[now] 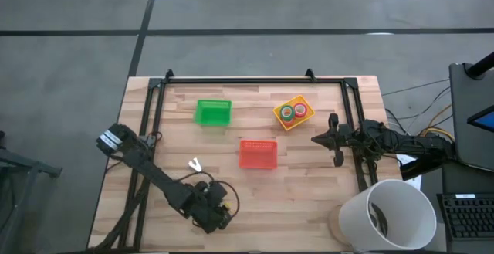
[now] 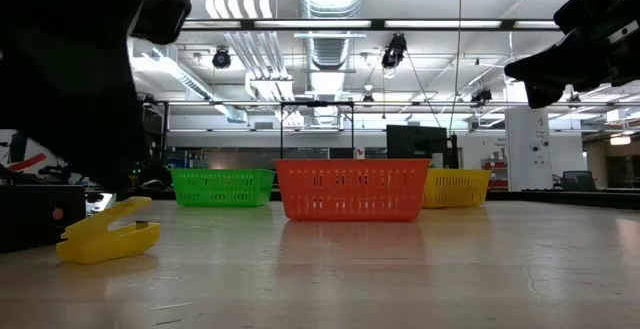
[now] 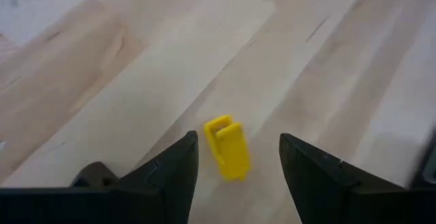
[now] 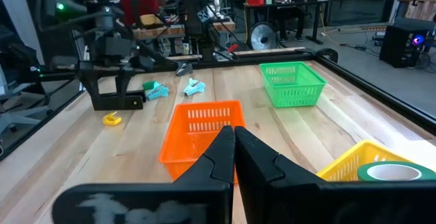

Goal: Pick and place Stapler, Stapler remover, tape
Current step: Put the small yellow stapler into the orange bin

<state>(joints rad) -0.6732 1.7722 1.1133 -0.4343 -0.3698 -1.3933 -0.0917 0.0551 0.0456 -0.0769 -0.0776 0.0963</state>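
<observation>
Small yellow plastic staple remover [image 3: 227, 148] on wooden bench [image 1: 309, 200], lying lengthwise between spread left tool [image 3: 238, 157] fingers in front part, slightly left of middle; right tool [image 4: 234, 139] closed, far.

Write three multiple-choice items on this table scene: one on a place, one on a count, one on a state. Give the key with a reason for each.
1. Where do the tape rolls lie?
A. in the yellow basket
B. in the green basket
C. on the bare table

2. How many baskets stand on the table?
A. two
B. three
C. four

3. How is the left hand?
A. shut on the small yellow piece
B. open above that piece
C. open inside the red basket

Key: 1 A, the high view shows the rolls inside the yellow basket. 2 B, green, red and yellow show there. 3 B, the left wrist view shows the fingers spread with the piece on the wood between them, untouched.
</observation>
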